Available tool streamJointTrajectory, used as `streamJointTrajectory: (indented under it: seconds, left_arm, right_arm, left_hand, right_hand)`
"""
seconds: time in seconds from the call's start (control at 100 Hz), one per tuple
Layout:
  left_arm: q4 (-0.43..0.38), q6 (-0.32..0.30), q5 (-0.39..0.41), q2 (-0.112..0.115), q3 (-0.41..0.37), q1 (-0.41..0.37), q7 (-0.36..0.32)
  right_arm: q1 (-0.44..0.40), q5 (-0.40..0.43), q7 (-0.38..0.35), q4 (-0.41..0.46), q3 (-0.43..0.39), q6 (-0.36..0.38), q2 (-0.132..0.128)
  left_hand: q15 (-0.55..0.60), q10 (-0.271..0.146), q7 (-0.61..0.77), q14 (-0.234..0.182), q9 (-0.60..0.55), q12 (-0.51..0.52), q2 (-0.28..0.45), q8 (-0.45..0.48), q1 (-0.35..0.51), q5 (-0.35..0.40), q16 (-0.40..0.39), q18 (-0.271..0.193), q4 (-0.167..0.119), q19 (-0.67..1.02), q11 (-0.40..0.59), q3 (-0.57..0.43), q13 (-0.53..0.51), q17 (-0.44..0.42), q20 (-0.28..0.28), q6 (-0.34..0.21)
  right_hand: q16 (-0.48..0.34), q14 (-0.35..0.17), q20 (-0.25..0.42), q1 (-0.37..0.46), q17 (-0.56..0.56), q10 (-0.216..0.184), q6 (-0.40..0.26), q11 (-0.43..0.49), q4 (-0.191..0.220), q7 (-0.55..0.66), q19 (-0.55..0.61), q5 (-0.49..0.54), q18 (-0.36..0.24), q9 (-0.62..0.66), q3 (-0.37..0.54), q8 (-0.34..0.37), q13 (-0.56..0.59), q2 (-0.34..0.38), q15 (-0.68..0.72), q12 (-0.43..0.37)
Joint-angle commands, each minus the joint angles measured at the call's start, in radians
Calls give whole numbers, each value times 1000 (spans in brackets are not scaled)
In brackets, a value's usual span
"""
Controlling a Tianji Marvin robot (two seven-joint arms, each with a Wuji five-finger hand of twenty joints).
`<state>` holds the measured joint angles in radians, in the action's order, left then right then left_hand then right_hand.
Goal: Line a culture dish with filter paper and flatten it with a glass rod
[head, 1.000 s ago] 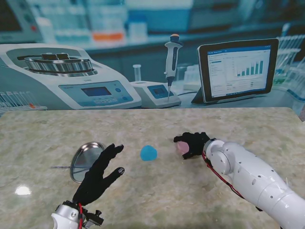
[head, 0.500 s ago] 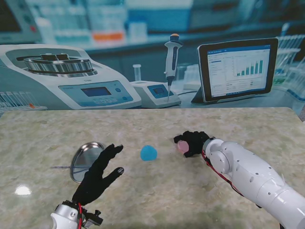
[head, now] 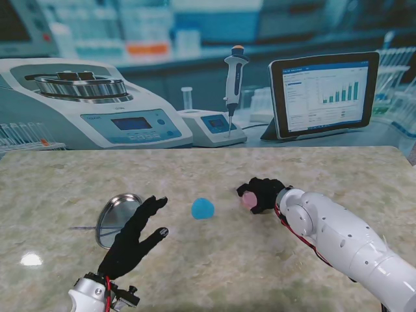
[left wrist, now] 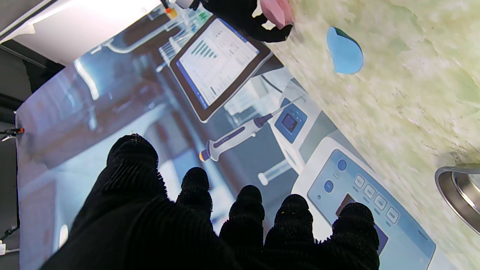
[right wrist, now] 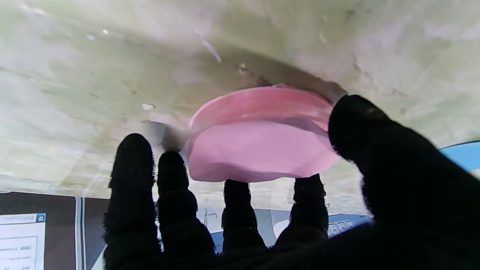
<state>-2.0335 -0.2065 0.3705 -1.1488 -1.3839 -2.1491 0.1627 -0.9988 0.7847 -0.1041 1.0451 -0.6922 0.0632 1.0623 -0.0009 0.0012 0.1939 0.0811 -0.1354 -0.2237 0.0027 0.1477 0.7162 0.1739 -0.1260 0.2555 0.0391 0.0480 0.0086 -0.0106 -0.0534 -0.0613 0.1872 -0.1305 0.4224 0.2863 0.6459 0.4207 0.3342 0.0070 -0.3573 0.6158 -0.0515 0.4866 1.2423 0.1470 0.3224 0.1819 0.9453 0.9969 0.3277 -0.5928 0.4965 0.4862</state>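
stand view, left to right: a thin rod [head: 82,228] lies across the rim of a shallow metal dish [head: 117,218], sticking out to the left. the left hand [head: 133,239] hovers beside the dish, nearer to me, fingers spread and holding nothing. a blue paper [head: 203,208] sits mid-worktop, between the two hands and apart from both. farther right, the right hand [head: 262,194] is curled around a pink disc [head: 248,201]. from the right wrist, the pink disc [right wrist: 258,138] is pinched between thumb and fingers [right wrist: 240,210], tilted, close to the worktop; i cannot tell whether its edge touches. left wrist view shows the blue paper [left wrist: 344,50] lying curled.
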Motion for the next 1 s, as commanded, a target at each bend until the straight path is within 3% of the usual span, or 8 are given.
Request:
streamJointTrajectory:
  seconds: [0.0, 0.41, 0.99]
  left_arm:
    - [-2, -1, -2, 1, -2, -4, -2]
    - [-1, -3, -1, 1, -5, -3, -2]
    - [-2, -6, -3, 1, -9, -3, -5]
  right_arm:
    - [-14, 0, -6, -13, 10, 1, 4]
    - [-19, -11, 10, -9, -2, 18, 9]
    - [-71, 19, -35, 89, -105, 38, -6]
  left_hand:
    - [-11, -32, 23, -38, 20, -8, 39, 11, 16, -13, -2, -34, -30, -54, -8, 26, 26, -1, -36, -21]
    - [-11, -33, 23, -38, 20, -8, 35, 10, 14, -14, -1, -33, -30, -54, -8, 27, 26, -1, -35, -22]
    - [-12, -33, 19, -37, 20, -6, 31, 8, 11, -14, 1, -33, -30, -55, -9, 26, 27, -1, -38, -22]
  right_hand:
    - [61, -48, 26, 39, 23, -7, -29, 71, -1, 52, 45, 26, -4, -11, 57, 13, 115, -21, 118, 29]
    - [69, -52, 24, 76, 84, -14, -38, 125, 14, 132, 70, 28, -18, -5, 100, -5, 168, -12, 134, 42]
    - [63, -45, 13, 85, 98, -14, -42, 112, 14, 155, 70, 25, -17, 7, 96, -48, 177, -14, 116, 23]
